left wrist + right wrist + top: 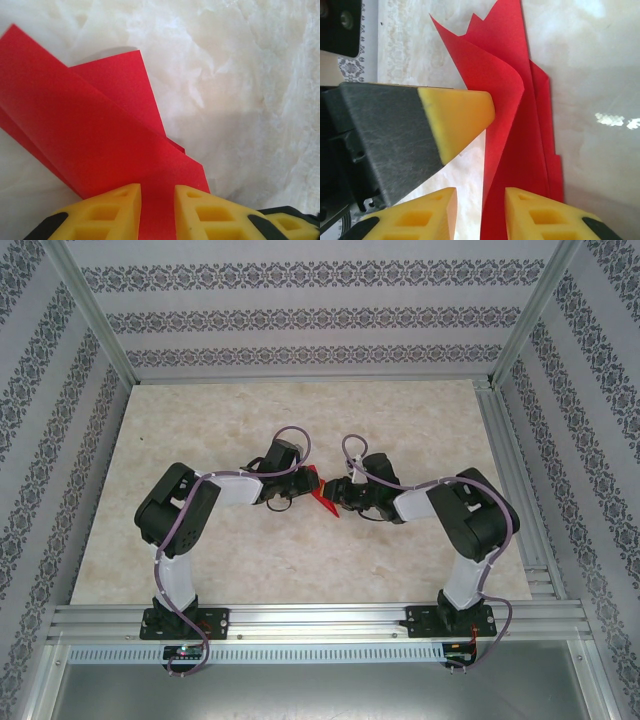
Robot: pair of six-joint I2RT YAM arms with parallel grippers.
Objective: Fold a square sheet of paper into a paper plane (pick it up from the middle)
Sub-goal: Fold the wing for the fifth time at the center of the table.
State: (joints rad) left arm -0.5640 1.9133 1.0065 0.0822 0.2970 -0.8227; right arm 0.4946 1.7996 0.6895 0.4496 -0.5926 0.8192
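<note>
At the centre of the top view we see the red paper (320, 490), folded into overlapping layers, on the pale worktop (400, 420) between both arms. The left pincer (156, 192) stands slightly spread at the bottom of its frame, with paper filling the gap. The right pincer (481, 197) is spread too, the paper's edge between its fingers. A left fingertip (457, 117) sits just beside the curled flap.

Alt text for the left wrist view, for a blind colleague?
Folded red paper fans up and left in overlapping layers across a marbled table. Its near end runs between the parted yellow fingertips of the left gripper at the bottom edge.
</note>
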